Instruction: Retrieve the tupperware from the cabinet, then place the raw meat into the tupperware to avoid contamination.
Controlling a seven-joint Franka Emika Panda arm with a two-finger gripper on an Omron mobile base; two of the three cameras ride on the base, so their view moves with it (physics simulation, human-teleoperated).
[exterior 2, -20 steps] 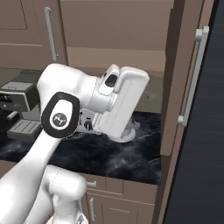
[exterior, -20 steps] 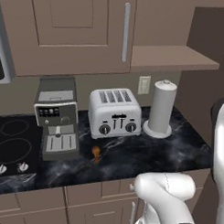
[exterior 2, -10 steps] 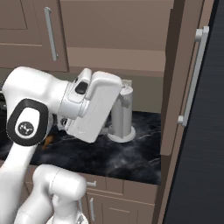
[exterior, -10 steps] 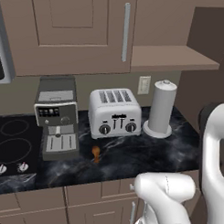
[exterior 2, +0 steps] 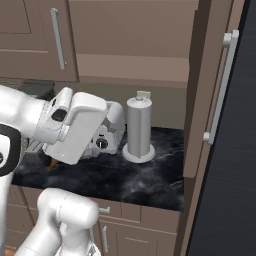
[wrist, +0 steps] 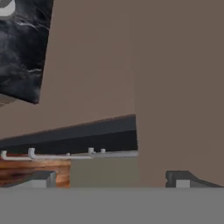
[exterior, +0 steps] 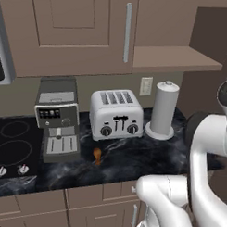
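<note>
Leftward on the dark marble counter (exterior: 123, 164) lie the black cooktop (exterior: 14, 146) and the coffee machine (exterior: 57, 118), with the raw meat (exterior: 97, 154) lying just in front of the toaster (exterior: 116, 114), between it and the coffee machine. Rightward stands a tall grey cylinder (exterior: 163, 109) beneath the cabinet (exterior: 81, 31), whose right half is open onto a plain shelf (exterior: 175, 58). In the hand view the gripper (wrist: 111, 180) has its two dark fingertips (wrist: 41, 178) spread wide apart, grasping nothing, before a plain brown panel.
</note>
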